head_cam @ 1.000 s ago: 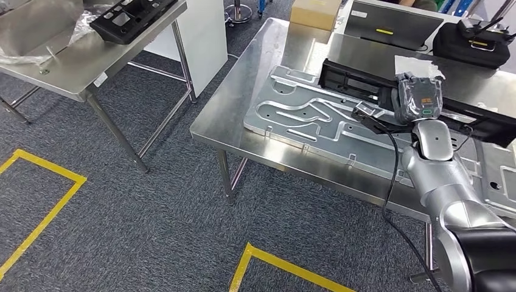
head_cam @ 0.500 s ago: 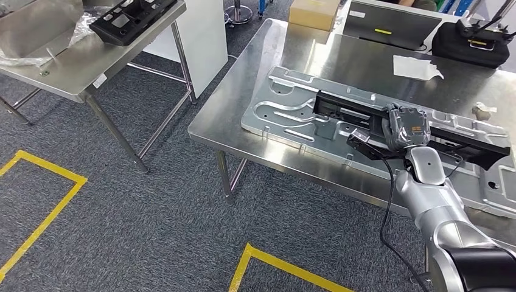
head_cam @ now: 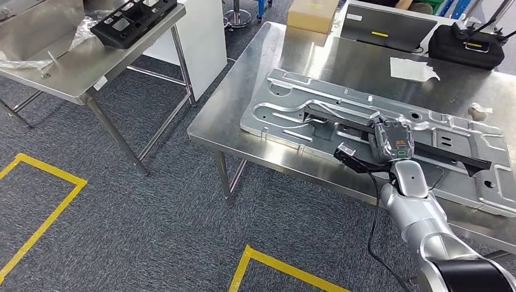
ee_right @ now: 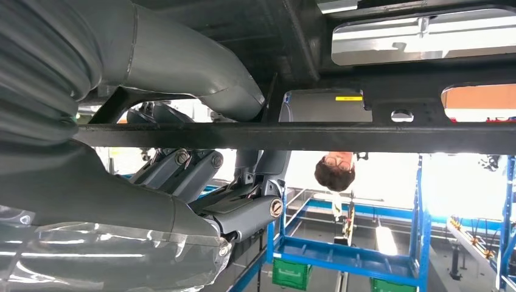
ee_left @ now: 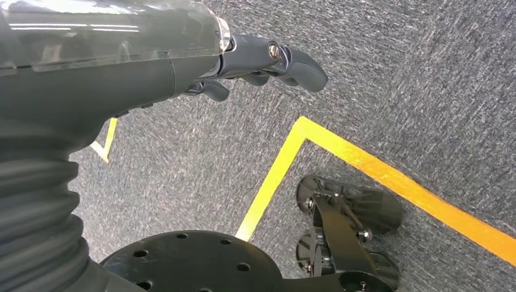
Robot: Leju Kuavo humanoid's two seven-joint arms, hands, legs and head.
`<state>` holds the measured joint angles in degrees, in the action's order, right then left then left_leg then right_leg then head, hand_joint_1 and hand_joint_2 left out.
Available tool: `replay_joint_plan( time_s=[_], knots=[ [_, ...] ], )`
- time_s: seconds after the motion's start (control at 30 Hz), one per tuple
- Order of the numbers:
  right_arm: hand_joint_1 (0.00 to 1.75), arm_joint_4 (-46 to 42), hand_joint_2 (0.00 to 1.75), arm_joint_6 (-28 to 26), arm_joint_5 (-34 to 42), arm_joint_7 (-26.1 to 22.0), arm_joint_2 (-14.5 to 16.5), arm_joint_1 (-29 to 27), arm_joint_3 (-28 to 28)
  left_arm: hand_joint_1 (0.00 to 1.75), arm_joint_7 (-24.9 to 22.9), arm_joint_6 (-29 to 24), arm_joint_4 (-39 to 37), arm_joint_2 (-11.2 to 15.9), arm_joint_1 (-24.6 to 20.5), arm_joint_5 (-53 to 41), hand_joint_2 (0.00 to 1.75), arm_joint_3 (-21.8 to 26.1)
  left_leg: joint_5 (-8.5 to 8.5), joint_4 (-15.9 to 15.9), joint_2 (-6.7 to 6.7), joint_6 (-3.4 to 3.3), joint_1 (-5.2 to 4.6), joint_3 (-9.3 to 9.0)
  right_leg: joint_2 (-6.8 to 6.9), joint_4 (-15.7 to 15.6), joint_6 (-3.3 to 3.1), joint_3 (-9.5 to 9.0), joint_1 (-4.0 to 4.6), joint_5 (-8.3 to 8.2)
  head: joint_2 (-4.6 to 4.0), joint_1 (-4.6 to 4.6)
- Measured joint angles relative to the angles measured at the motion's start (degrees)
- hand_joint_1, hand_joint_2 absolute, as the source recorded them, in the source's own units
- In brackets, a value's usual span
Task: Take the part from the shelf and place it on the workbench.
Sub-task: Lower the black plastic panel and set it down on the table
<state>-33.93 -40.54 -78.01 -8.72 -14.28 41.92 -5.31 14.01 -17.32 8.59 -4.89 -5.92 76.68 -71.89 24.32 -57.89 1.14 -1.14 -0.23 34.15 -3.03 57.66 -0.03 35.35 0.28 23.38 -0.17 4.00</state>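
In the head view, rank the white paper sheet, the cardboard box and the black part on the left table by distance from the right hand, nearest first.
1. White paper sheet: on the workbench, beyond the right hand.
2. Cardboard box: at the workbench's far edge.
3. Black part on the left table: across the aisle, farthest.

no legible txt, yellow label on laptop [head_cam: 380, 34] unreadable

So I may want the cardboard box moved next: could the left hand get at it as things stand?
Probably not. The left hand hangs low over the carpet, holding nothing, while the cardboard box sits at the workbench's far edge, beyond the metal plate. The robot would likely have to step closer first.
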Motion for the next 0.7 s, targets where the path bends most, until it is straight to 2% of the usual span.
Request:
replay_joint_plan(
  time_s=[0.67, 0.7],
  knots=[
    [1.75, -2.24, 1.75, -0.04, -0.11, -0.94, 0.11, -1.88, 1.42, 0.0, 2.68, 3.91, 0.0, 0.11, -0.02, -1.27, 1.75, -0.09, 0.01, 0.0, -0.05, 0.0, 0.0, -0.08, 0.04, 0.0, 0.0, -0.08, 0.0, 0.01, 0.0, 0.0],
    [1.31, -2.48, 1.31, -0.03, -0.14, -0.91, 0.11, -2.02, 1.54, 0.0, 2.64, 3.96, 0.0, 0.13, -0.02, -1.28, 1.75, -0.11, 0.01, 0.0, -0.05, 0.0, 0.0, -0.08, 0.04, 0.0, 0.0, -0.08, 0.0, 0.01, 0.0, 0.0]
  ],
)
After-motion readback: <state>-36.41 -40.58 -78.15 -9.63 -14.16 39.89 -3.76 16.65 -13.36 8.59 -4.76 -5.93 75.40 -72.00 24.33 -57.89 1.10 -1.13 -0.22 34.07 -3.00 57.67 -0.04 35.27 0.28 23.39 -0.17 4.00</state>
